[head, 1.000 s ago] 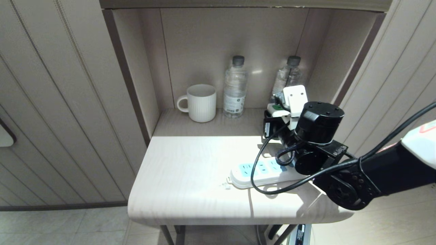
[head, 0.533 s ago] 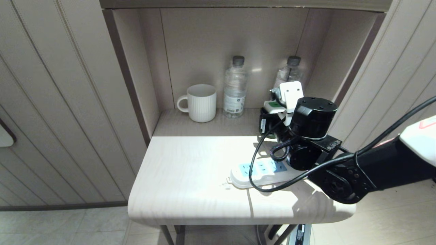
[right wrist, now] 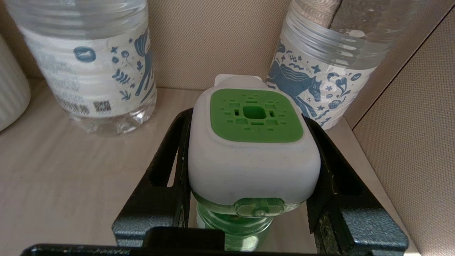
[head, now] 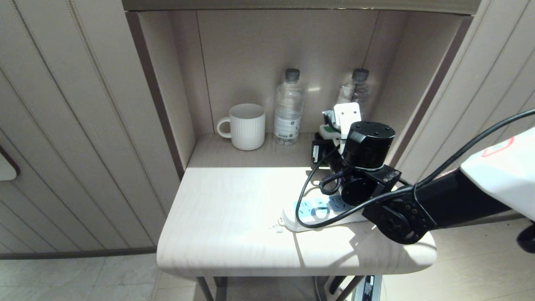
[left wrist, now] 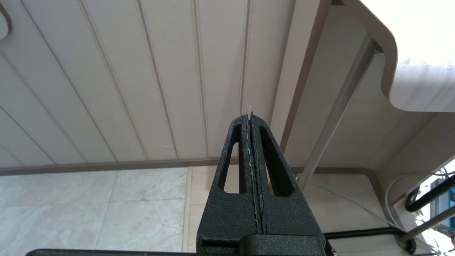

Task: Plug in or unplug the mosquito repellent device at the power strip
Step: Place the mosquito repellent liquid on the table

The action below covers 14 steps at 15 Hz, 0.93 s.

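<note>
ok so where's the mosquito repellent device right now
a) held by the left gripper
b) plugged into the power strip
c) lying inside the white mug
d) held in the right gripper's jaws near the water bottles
d: the right gripper clamps the mosquito repellent device by its white sides, between the two water bottles.

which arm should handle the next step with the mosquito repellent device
Right. Its end effector already clamps the mosquito repellent device, near the power strip. The left end effector hangs shut below the table.
</note>
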{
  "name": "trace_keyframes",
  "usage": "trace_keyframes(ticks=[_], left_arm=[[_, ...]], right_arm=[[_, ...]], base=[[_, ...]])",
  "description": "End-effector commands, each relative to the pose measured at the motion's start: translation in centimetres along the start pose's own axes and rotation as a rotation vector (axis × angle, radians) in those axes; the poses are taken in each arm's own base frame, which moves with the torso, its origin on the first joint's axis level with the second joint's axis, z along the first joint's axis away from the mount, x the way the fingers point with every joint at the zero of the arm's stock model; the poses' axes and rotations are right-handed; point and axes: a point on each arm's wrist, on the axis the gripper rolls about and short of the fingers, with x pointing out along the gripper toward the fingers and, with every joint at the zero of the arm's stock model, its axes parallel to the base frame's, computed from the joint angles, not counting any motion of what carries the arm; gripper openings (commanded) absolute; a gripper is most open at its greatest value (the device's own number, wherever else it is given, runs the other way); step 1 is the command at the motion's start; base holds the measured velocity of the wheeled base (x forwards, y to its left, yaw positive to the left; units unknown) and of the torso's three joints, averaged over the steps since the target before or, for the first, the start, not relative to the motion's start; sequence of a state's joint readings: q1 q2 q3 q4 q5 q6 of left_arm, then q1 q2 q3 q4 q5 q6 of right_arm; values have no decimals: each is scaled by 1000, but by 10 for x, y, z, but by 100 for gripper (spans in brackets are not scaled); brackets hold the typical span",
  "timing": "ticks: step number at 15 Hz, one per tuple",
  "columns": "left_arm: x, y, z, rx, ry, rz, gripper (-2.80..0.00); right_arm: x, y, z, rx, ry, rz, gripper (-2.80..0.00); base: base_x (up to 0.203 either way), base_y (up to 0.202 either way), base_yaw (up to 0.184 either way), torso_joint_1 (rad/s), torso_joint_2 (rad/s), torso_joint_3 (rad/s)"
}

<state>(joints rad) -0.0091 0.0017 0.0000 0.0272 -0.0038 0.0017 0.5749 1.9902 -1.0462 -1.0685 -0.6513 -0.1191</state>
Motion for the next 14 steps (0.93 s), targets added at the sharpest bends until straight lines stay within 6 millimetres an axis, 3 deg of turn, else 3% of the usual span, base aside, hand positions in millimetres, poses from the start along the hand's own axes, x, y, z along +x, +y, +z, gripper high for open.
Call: trace_keyframes(ticks=[1, 4, 5, 9, 14], left_arm=[[0, 0, 0, 0, 2, -1, -280], [0, 0, 0, 0, 2, -1, -280], [0, 0, 0, 0, 2, -1, -280], [0, 0, 0, 0, 2, -1, -280], [0, 0, 0, 0, 2, -1, -280]], right_arm=[[4, 4, -5, 5, 3, -15, -280], [5, 4, 0, 17, -9, -25, -280], [5, 3, 0, 17, -8, -37, 0], [1, -1, 9, 31, -24, -46, 0], [-17, -11, 37, 65, -72, -36, 0]], base=[[0, 0, 0, 0, 0, 0], [0, 0, 0, 0, 0, 0], [0, 0, 0, 0, 0, 0], [0, 0, 0, 0, 0, 0], [0, 0, 0, 0, 0, 0]])
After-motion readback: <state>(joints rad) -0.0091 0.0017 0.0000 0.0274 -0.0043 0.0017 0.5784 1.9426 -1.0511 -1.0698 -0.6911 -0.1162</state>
